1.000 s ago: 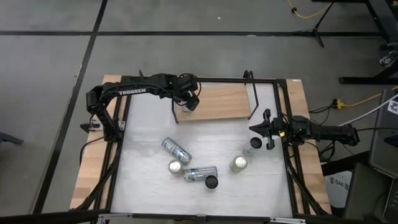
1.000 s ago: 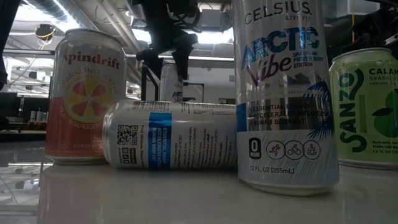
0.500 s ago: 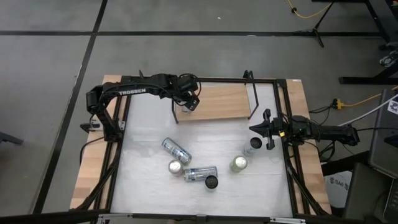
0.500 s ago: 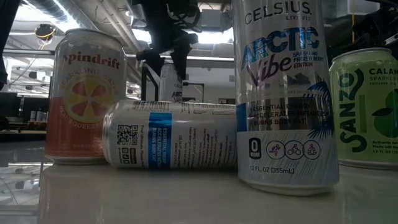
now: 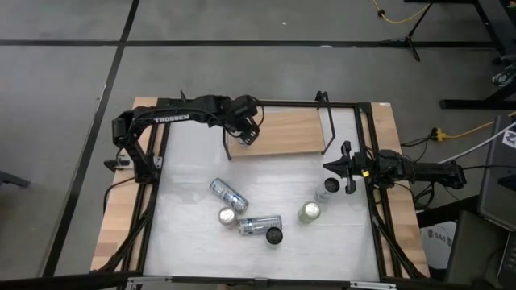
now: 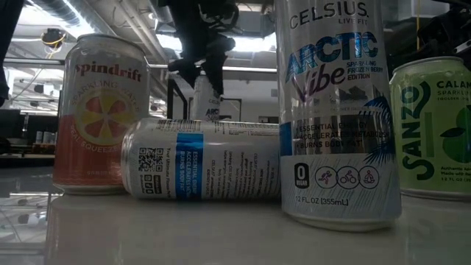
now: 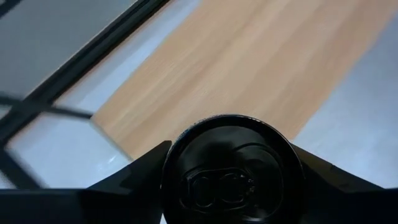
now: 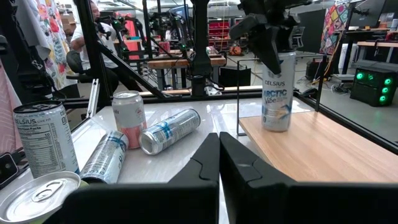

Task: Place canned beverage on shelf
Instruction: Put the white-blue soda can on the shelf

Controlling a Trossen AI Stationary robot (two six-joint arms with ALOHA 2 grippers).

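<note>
My left gripper [image 5: 249,131] is at the left end of the light-wood shelf [image 5: 284,133], shut on an upright white Celsius can [image 8: 277,96]. The can's dark top [image 7: 233,171] shows between the fingers in the left wrist view. The can's base is at the shelf board; I cannot tell whether it touches. My right gripper [image 5: 331,167] is shut and empty at the table's right side, beside a small upright can [image 5: 331,185]. My left gripper pinches the can's upper wall just under the rim [image 8: 273,62] between its two fingers, one on each side [image 7: 149,165]. The fingers come from above, slanting down. The can stands upright below them, its base at the shelf board.
Several cans are on the white tabletop nearer the front: two lying [image 5: 228,194] [image 5: 260,225], an upright Spindrift can [image 5: 228,217], a dark-topped Celsius can [image 5: 274,235] and a green Sanzo can [image 5: 310,212]. Black wire uprights [image 5: 326,129] stand at the shelf's ends.
My left gripper has closed around the top of the can, which stays upright in its fingers.
</note>
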